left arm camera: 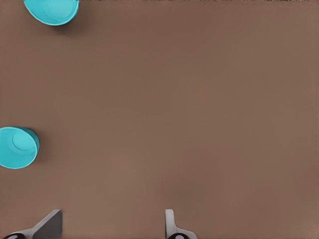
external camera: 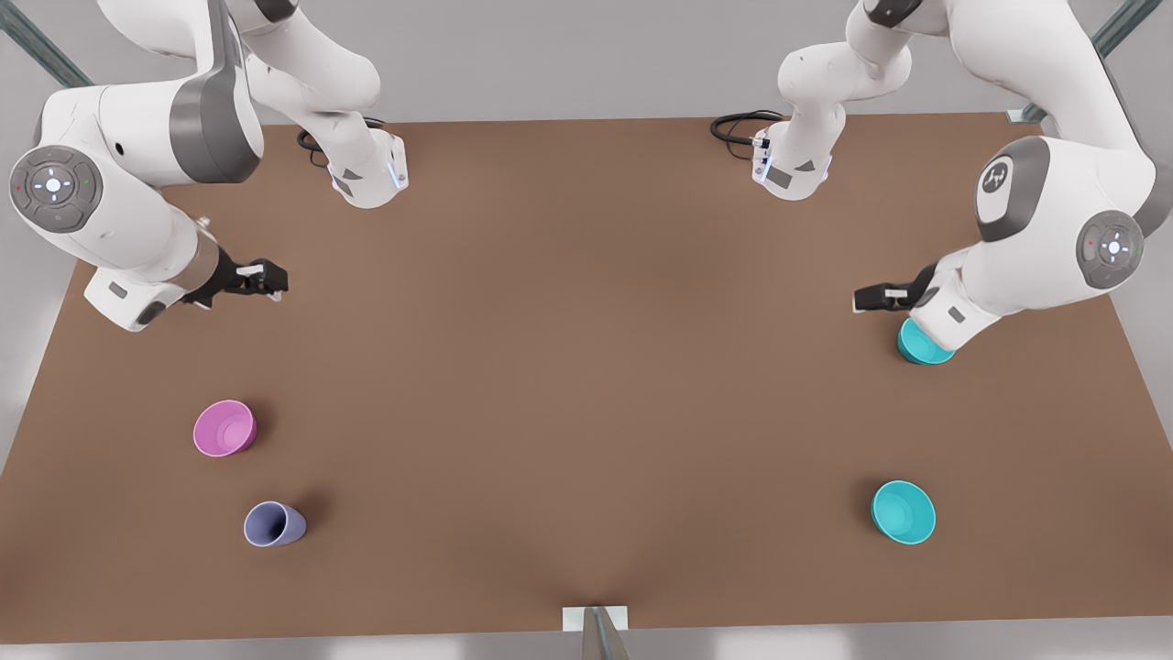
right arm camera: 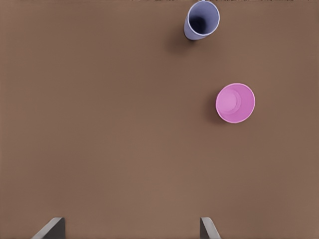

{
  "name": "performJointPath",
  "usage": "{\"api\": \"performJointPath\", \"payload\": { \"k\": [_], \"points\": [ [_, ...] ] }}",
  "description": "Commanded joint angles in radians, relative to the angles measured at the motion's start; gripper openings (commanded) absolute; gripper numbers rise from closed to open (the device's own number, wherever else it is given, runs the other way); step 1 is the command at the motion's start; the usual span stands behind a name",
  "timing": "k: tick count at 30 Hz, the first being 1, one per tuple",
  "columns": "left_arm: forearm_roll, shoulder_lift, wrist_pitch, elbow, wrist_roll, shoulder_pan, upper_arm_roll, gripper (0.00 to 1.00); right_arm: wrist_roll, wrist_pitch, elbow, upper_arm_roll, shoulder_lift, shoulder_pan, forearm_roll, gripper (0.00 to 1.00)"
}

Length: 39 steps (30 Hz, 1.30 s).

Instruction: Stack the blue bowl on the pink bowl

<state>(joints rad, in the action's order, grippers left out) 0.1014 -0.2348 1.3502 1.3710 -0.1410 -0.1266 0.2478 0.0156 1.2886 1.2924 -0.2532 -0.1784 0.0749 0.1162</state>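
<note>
I see a plain brown worktop (external camera: 586, 367); left gripper (external camera: 871, 298) and right gripper (external camera: 266, 278) fingers apart, holding nothing.

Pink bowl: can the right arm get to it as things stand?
Probably yes. The right gripper hovers with fingers open, above the table on the front view's left, the pink bowl's side. Bare table lies between them; the lavender cup stands beyond the bowl, apart from it.
</note>
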Motion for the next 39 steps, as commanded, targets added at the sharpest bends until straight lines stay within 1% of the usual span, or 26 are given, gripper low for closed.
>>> {"api": "performJointPath", "payload": {
  "k": [1, 2, 3, 4, 6, 7, 10, 12, 13, 15, 18, 19, 24, 26, 28, 31, 33, 34, 36, 37, 39],
  "points": [
    [0.0, 0.002, 0.02, 0.0, -0.046, -0.001, 0.001, 1.0, -0.019, 0.018, 0.004, 0.0, 0.0, 0.0, -0.001, 1.0],
    [0.0, 0.0, 0.02, 0.0, -0.046, -0.001, 0.001, 1.0, -0.025, 0.017, 0.004, 0.002, -0.007, 0.005, 0.002, 1.0],
    [0.0, 0.0, 0.02, 0.0, -0.046, -0.001, 0.001, 1.0, -0.101, 0.02, -0.01, 0.003, -0.059, 0.025, 0.016, 1.0],
    [0.0, 0.0, 0.02, 0.0, -0.046, -0.001, 0.001, 1.0, -0.164, 0.04, -0.015, 0.012, -0.121, 0.092, 0.02, 1.0],
    [0.0, 0.0, 0.02, 0.002, -0.046, -0.001, 0.001, 1.0, -0.261, 0.178, -0.013, 0.012, -0.248, 0.187, 0.091, 1.0],
    [0.0, 0.0, 0.02, 0.002, -0.046, -0.001, 0.001, 1.0, -0.307, 0.262, -0.013, 0.012, -0.323, 0.247, 0.092, 1.0],
    [0.0, 0.0, 0.017, 0.008, -0.046, 0.001, 0.001, 1.0, -0.335, 0.403, -0.019, 0.006, -0.467, 0.374, 0.083, 1.0],
    [0.0, 0.0, 0.017, 0.01, -0.046, 0.001, 0.001, 1.0, -0.361, 0.48, -0.021, 0.003, -0.513, 0.422, 0.083, 1.0],
    [0.001, 0.0, 0.014, 0.01, -0.046, -0.001, 0.001, 1.0, -0.411, 0.503, -0.024, -0.008, -0.543, 0.454, 0.04, 1.0],
    [0.001, 0.0, 0.004, 0.01, -0.046, -0.001, 0.001, 1.0, -0.416, 0.549, -0.041, -0.009, -0.602, 0.486, 0.007, 1.0],
    [0.001, -0.001, 0.004, 0.01, -0.046, -0.001, 0.001, 1.0, -0.413, 0.658, -0.044, -0.011, -0.673, 0.493, 0.007, 1.0],
    [0.0, -0.003, 0.004, 0.01, -0.046, -0.001, 0.001, 1.0, -0.413, 0.663, -0.051, -0.024, -0.696, 0.513, 0.007, 1.0],
    [0.0, -0.006, 0.004, 0.01, -0.046, 0.001, 0.001, 1.0, -0.404, 0.683, -0.027, -0.02, -0.714, 0.523, 0.013, 1.0],
    [0.0, -0.008, 0.004, 0.01, -0.046, -0.001, 0.001, 1.0, -0.402, 0.724, 0.031, -0.015, -0.716, 0.537, 0.017, 1.0],
    [0.0, -0.008, 0.004, 0.01, -0.046, -0.001, 0.001, 1.0, -0.401, 0.724, 0.084, -0.014, -0.714, 0.56, 0.017, 1.0],
    [0.0, -0.008, 0.004, 0.01, -0.046, -0.001, 0.001, 1.0, -0.398, 0.732, 0.111, -0.014, -0.717, 0.571, 0.016, 1.0],
    [0.0, -0.006, 0.004, 0.01, -0.046, -0.001, 0.001, 1.0, -0.399, 0.733, 0.114, -0.014, -0.724, 0.571, 0.011, 0.96],
    [0.0, -0.006, 0.004, 0.01, -0.046, -0.001, 0.001, 1.0, -0.398, 0.73, 0.114, -0.014, -0.722, 0.571, 0.008, 0.96],
    [0.0, -0.008, 0.004, 0.01, -0.046, -0.001, 0.001, 1.0, -0.398, 0.721, 0.111, -0.017, -0.719, 0.571, 0.003, 0.81],
    [0.0, -0.008, 0.004, 0.01, -0.046, -0.001, 0.001, 1.0, -0.398, 0.712, 0.11, -0.02, -0.717, 0.571, 0.003, 0.76],
    [0.0, -0.008, 0.004, 0.01, -0.046, -0.001, 0.001, 1.0, -0.396, 0.696, 0.107, -0.023, -0.71, 0.568, 0.0, 0.74]
  ]
}}
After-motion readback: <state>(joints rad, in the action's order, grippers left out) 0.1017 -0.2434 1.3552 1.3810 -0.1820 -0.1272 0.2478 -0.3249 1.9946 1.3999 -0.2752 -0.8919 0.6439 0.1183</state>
